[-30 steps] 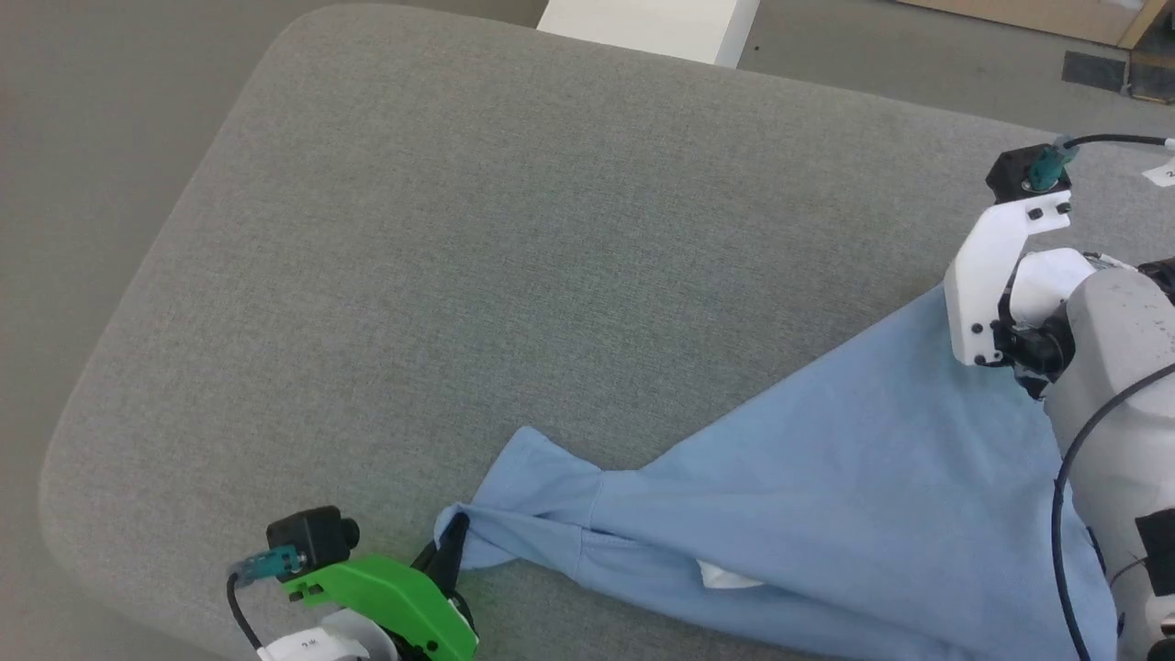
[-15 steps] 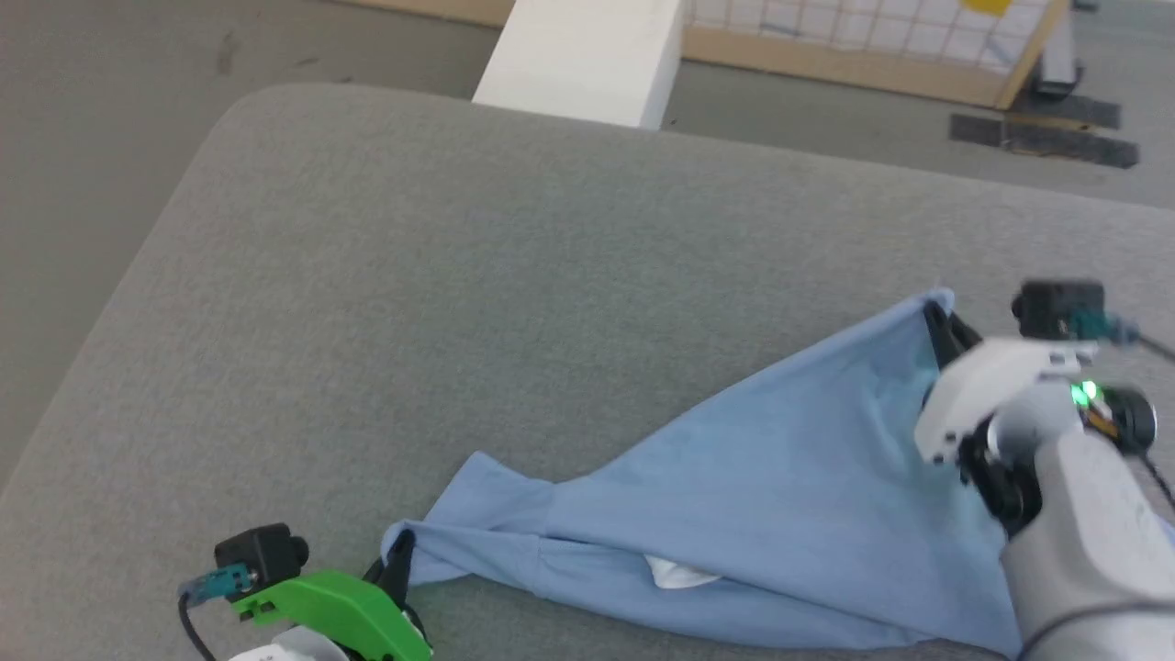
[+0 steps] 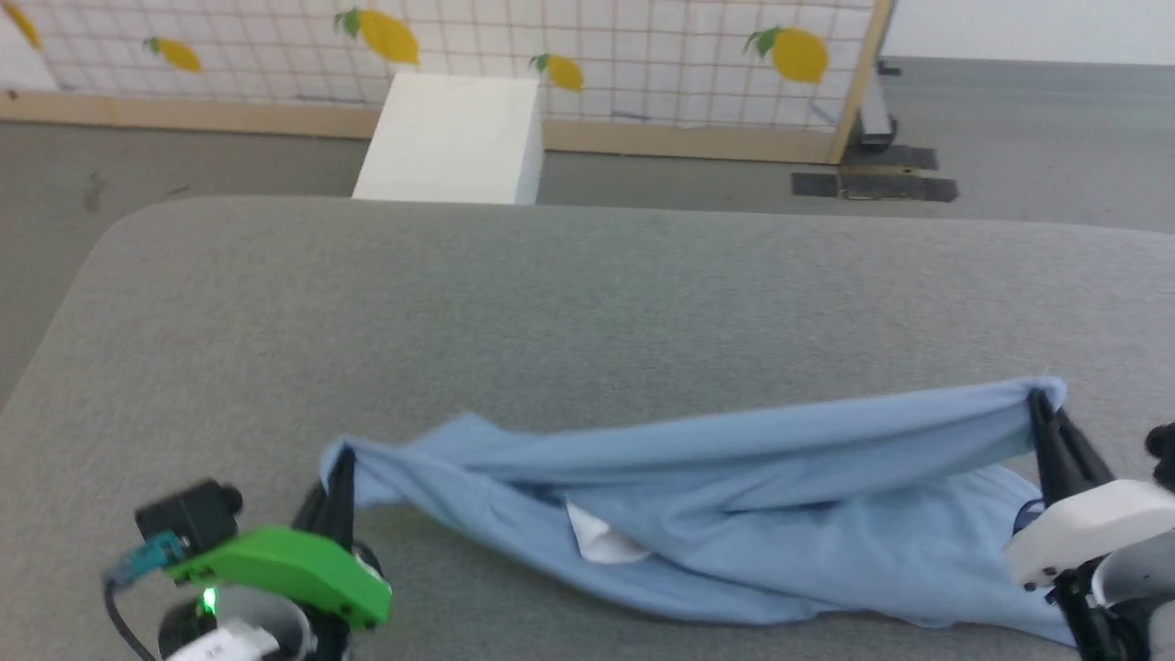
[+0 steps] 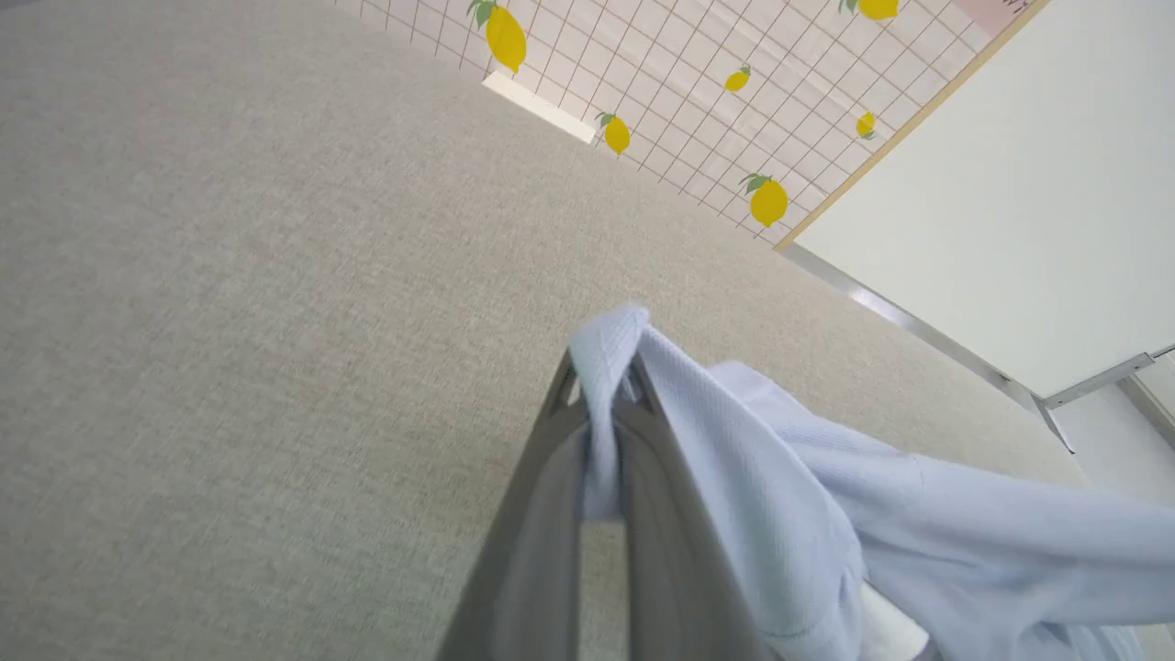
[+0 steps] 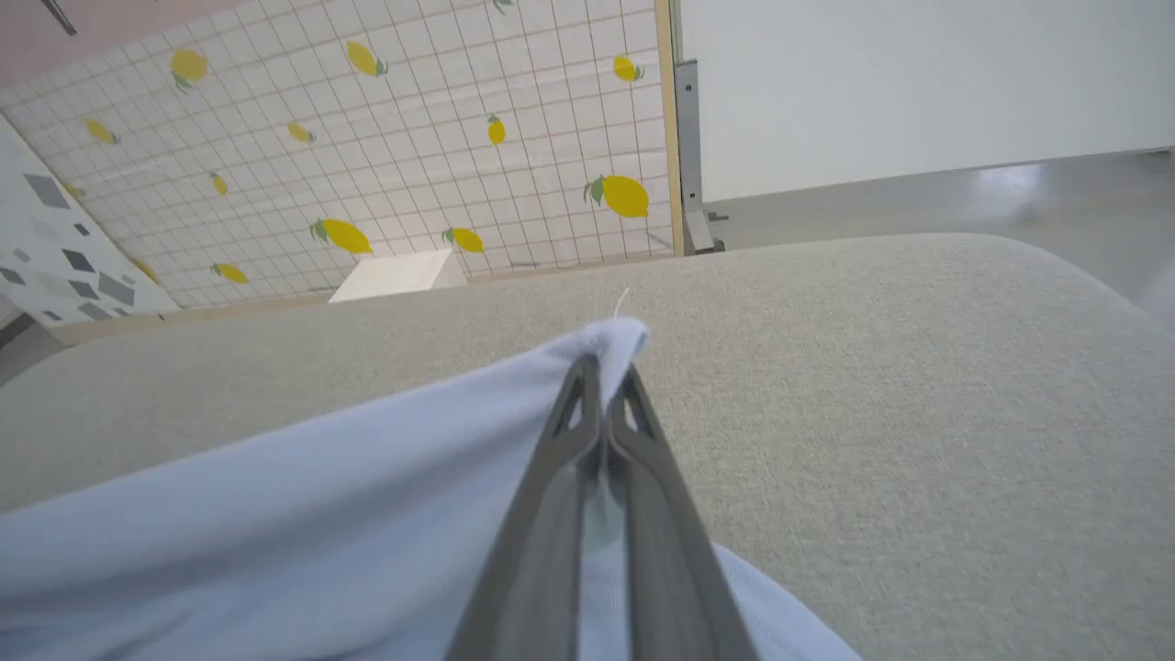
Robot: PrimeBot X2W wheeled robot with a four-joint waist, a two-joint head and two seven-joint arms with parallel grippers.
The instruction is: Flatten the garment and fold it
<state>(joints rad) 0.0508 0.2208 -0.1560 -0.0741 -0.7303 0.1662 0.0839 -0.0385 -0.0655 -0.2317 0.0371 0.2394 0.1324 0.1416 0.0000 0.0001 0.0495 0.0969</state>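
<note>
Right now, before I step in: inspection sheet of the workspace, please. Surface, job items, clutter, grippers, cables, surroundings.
Surface: grey fabric-covered table with rounded corners.
Job's things: light blue garment, strung between both grippers, bunched and not flat, its lower part lying on the table; a white patch shows among the folds.
Clutter: nothing seen.
Grippers: left gripper, jaws shut on one end of the garment; right gripper, jaws shut on the other end.
Cables: one dark cable at the left wrist camera, off the garment.
Surroundings: white box beyond the table, lemon-print panel behind it, grey floor.
</note>
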